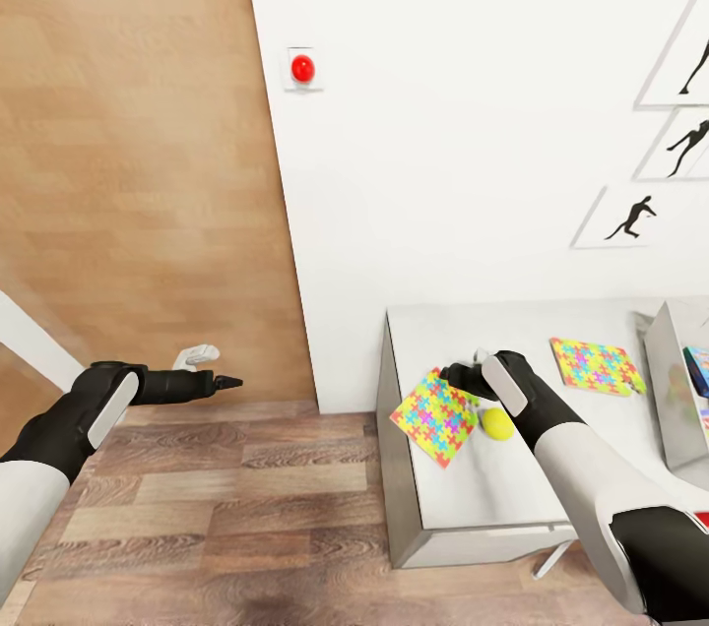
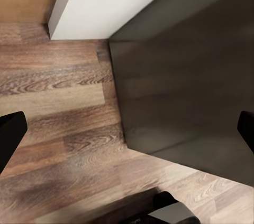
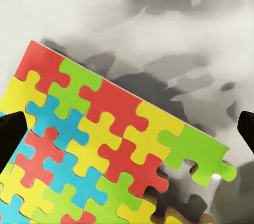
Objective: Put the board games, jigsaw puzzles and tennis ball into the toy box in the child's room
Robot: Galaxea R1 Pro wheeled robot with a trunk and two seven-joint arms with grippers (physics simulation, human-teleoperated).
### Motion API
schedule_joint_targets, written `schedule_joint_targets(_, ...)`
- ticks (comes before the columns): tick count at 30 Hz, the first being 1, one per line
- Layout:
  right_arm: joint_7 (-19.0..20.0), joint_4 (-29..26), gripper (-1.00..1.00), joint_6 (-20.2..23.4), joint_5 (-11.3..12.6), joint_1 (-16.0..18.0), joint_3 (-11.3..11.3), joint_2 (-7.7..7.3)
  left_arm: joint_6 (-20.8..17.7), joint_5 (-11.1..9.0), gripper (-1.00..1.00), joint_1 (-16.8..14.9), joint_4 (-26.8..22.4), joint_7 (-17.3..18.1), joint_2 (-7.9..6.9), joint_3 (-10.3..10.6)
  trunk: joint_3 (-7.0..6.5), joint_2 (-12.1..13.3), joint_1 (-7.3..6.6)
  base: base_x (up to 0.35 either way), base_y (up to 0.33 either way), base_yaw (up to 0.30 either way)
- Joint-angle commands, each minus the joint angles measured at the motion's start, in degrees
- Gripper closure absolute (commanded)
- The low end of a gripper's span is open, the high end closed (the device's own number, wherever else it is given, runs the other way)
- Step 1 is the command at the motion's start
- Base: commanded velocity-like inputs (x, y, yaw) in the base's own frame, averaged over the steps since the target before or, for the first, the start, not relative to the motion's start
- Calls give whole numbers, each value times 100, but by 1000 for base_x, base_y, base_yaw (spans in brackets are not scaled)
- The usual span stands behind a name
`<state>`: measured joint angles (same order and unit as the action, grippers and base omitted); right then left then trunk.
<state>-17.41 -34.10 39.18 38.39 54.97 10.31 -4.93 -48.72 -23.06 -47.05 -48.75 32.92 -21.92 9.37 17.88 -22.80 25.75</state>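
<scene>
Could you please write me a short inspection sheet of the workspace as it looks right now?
Surface: pale table against a white wall.
Job's things: near jigsaw puzzle overhanging the table's edge; second puzzle lying flat farther along; tennis ball beside the near one; toy box at the right.
Clutter: nothing seen.
Grippers: right gripper open over the near puzzle; left gripper open above the wood floor.
Cables: nothing seen.
Surroundings: red wall button, silhouette pictures.

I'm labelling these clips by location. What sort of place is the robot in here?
Probably a child's room or playroom: a pale table holds two colourful jigsaw puzzles and a tennis ball, above a wood-plank floor, with figure pictures on the white wall.
</scene>
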Motion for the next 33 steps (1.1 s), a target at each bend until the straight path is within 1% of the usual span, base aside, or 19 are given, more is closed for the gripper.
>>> schedule_joint_targets(1, -52, -9, -100, 11, 61, 5, 41, -8, -26, -14, -100, -6, -3, 4, -5, 12, 19, -12, 3, 0, 0, 0)
schedule_joint_targets(19, -52, -9, -100, 11, 57, 5, 46, -8, -27, -14, -100, -6, -3, 4, -5, 14, 152, -12, 3, 0, 1, 0)
schedule_joint_targets(33, -52, -9, -100, 11, 54, 5, 50, -8, -25, -14, -100, -6, -3, 4, -5, 12, 160, -12, 3, 0, 132, 0)
